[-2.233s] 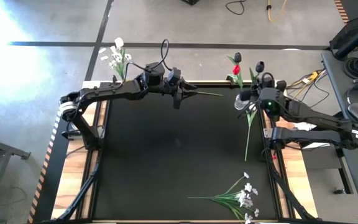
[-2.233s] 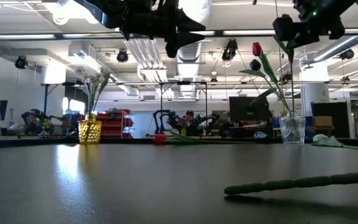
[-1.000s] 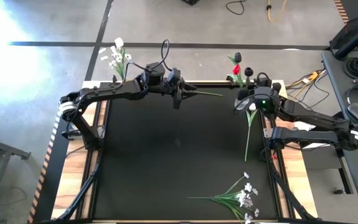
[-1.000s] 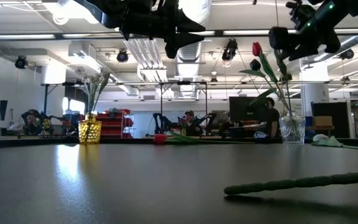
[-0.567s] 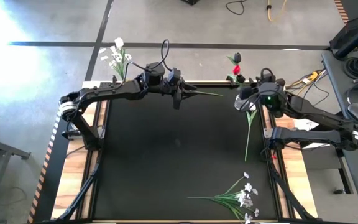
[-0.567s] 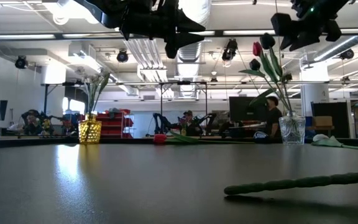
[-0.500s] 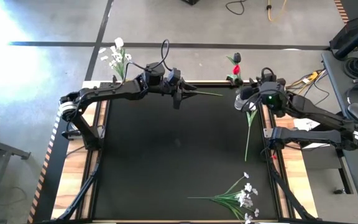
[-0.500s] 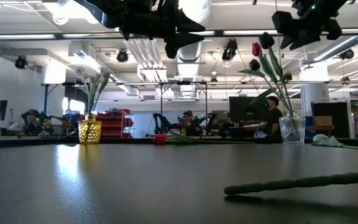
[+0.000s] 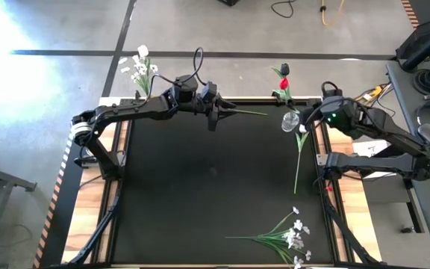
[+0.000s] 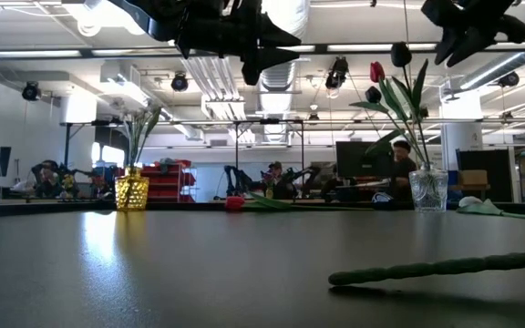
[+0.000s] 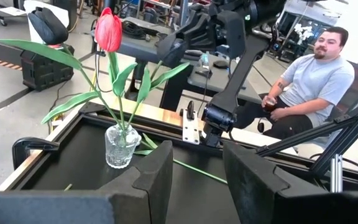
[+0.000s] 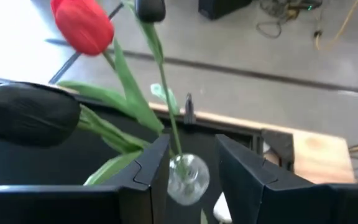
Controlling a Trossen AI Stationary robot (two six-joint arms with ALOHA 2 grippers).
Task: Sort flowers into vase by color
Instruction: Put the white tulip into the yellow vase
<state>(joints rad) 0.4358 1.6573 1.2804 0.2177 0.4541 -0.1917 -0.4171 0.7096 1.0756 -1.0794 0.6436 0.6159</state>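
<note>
I had drawn the right gripper (image 9: pixel 321 113) back from the clear glass vase (image 9: pixel 290 120), jaws parted and empty, leaving the dark tulip (image 10: pixel 401 55) standing in it beside the red tulip (image 10: pixel 376 72); the left gripper (image 9: pixel 213 113) waited, jaws apart.

We see a red tulip (image 12: pixel 82 28), a blackish tulip (image 12: pixel 30 116), green stems (image 12: pixel 160 87), a clear vase (image 12: pixel 188 177) and a yellow vase (image 10: pixel 132 192).
</note>
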